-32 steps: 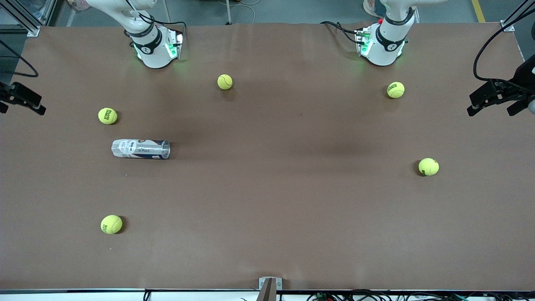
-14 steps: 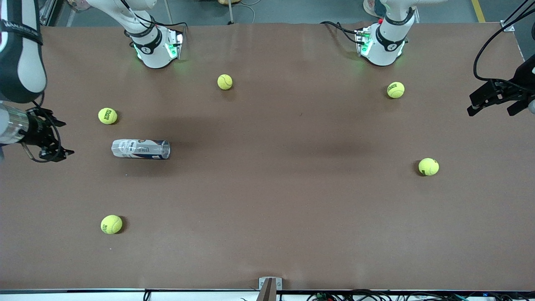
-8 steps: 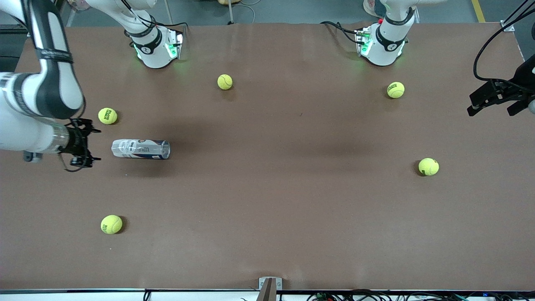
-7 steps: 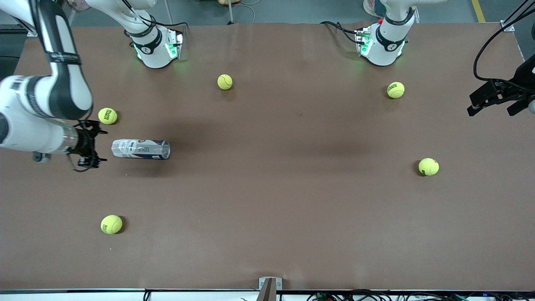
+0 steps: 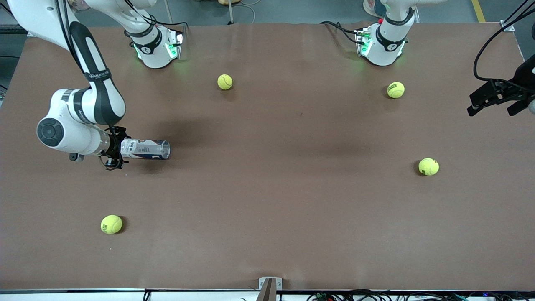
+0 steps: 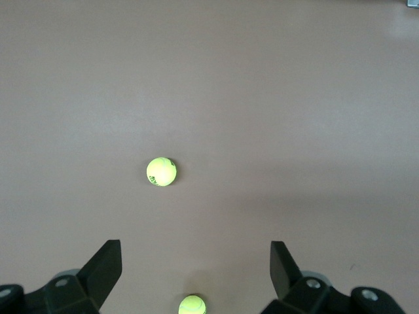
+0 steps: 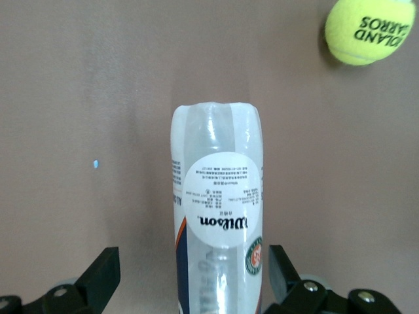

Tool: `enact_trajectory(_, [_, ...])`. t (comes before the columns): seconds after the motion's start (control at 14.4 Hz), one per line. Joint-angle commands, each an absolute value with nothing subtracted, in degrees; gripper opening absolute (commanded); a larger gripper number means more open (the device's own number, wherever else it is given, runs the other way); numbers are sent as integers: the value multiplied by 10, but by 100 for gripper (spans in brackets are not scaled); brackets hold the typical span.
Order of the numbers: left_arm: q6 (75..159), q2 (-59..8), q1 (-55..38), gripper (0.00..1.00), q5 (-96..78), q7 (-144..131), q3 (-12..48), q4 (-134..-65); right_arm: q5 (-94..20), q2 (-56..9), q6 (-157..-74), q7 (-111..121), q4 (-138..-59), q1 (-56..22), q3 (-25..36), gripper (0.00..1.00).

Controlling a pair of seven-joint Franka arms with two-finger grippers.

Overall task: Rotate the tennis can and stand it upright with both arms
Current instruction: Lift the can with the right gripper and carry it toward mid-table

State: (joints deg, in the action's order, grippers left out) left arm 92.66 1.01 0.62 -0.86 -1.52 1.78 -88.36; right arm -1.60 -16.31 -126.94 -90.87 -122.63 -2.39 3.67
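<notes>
The tennis can point(image 5: 145, 149) lies on its side on the brown table, toward the right arm's end. It is a clear tube with a white, navy and red label. My right gripper point(image 5: 117, 149) is at the can's end that points to the table's edge. In the right wrist view the can point(image 7: 217, 216) runs between the gripper's point(image 7: 190, 261) open fingers, with gaps on both sides. My left gripper point(image 5: 492, 109) waits open and empty at the left arm's end of the table. Its open fingers point(image 6: 105, 265) show in the left wrist view.
Yellow tennis balls lie near the right arm's base point(image 5: 225, 82), near the left arm's base point(image 5: 395, 90), toward the left arm's end point(image 5: 429, 167) and nearer the front camera than the can point(image 5: 111, 224). Another ball point(image 7: 366, 29) lies close beside the can.
The right arm has swung in from the table's edge to the can, and its open fingers are now above the can's end. The can and the left arm have not moved.
</notes>
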Motion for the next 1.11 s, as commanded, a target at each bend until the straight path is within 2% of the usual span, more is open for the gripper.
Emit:
enact_trajectory(0.0, [918,15,10,100,-10,-8,18,-880,-19,-161,-1319,-918,-1267,-25,37,100])
enact_trajectory(0.28, [918,15,10,100,-10,-8,18,-880,-19,-180,-1366,-918,-1291,-33,36,100])
enact_trajectory(0.62, [918,15,10,100,-10,-8,18,-881,-19,-198,-1380,-918,-1300,-45,36,100])
enact_trajectory(0.69, [918,15,10,100,-10,-8,18,-881,-19,-200,-1379,-917,-1299,-47,36,96])
enact_trajectory(0.9, [918,15,10,100,-10,-8,18,-881,-18,-212,-1373,-916,-1298,-56,37,74])
enact_trajectory(1.04, [918,15,10,100,-10,-8,18,-881,-18,-211,-1368,-918,-1296,-63,37,71])
